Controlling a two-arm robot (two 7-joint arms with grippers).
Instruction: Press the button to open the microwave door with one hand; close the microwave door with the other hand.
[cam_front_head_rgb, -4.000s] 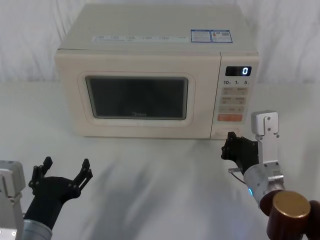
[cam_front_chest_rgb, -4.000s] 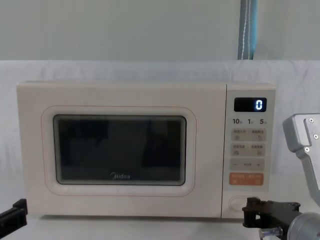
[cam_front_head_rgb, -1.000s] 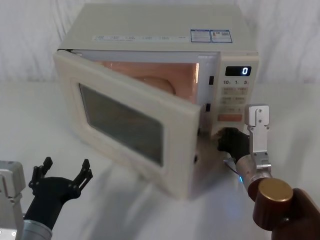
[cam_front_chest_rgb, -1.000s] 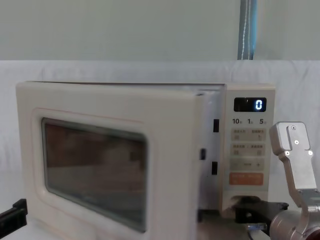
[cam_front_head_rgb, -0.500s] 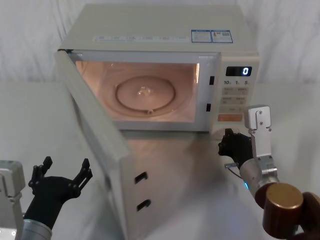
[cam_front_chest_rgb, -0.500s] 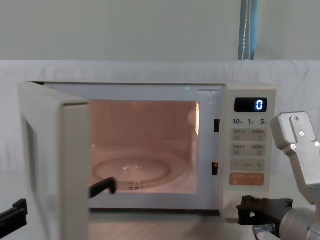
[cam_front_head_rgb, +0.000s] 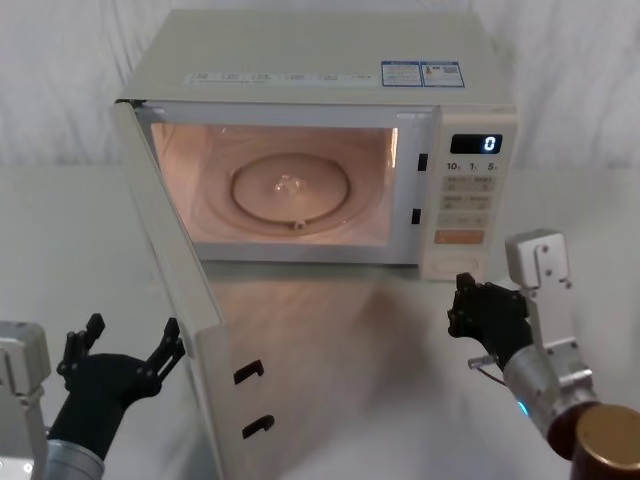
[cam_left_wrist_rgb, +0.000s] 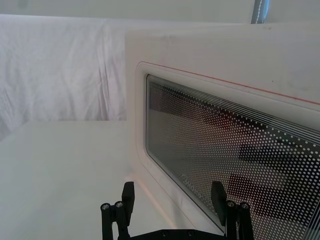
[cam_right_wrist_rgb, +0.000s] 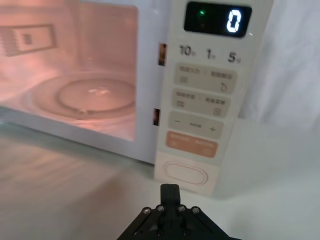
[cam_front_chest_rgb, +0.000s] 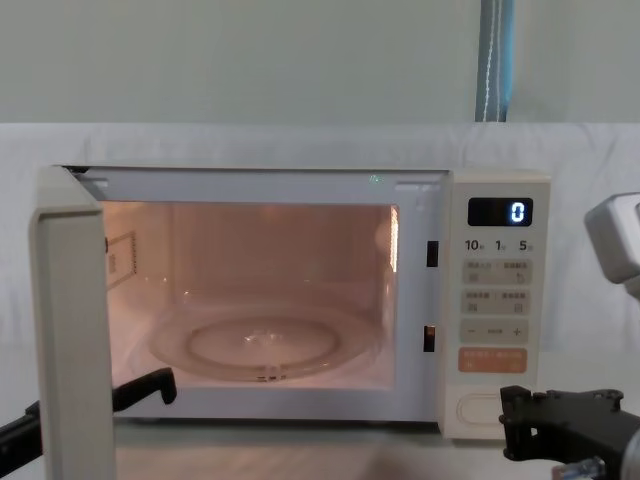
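The cream microwave (cam_front_head_rgb: 300, 45) stands open, its cavity lit and the glass turntable (cam_front_head_rgb: 290, 188) showing. The microwave door (cam_front_head_rgb: 225, 400) has swung out to the left and points toward me. My left gripper (cam_front_head_rgb: 130, 335) is open, low and just left of the door; in the left wrist view its fingers (cam_left_wrist_rgb: 128, 195) face the door's window (cam_left_wrist_rgb: 225, 150). My right gripper (cam_front_head_rgb: 465, 305) is shut and empty, a short way in front of the button (cam_front_head_rgb: 467, 266). The right wrist view shows the button (cam_right_wrist_rgb: 182, 173) just ahead of the gripper's tip (cam_right_wrist_rgb: 170, 190).
The microwave sits on a white cloth-covered table (cam_front_head_rgb: 60, 230) with a white draped backdrop behind. The key panel (cam_front_chest_rgb: 497, 300) shows a lit 0 and an orange key (cam_front_chest_rgb: 492, 359) above the button (cam_front_chest_rgb: 483, 410). Open tabletop lies between the open door and my right arm.
The door, shut four seconds ago, popped open and swung wide to the left. My right gripper pressed the button, then drew back from it. The left gripper held still.
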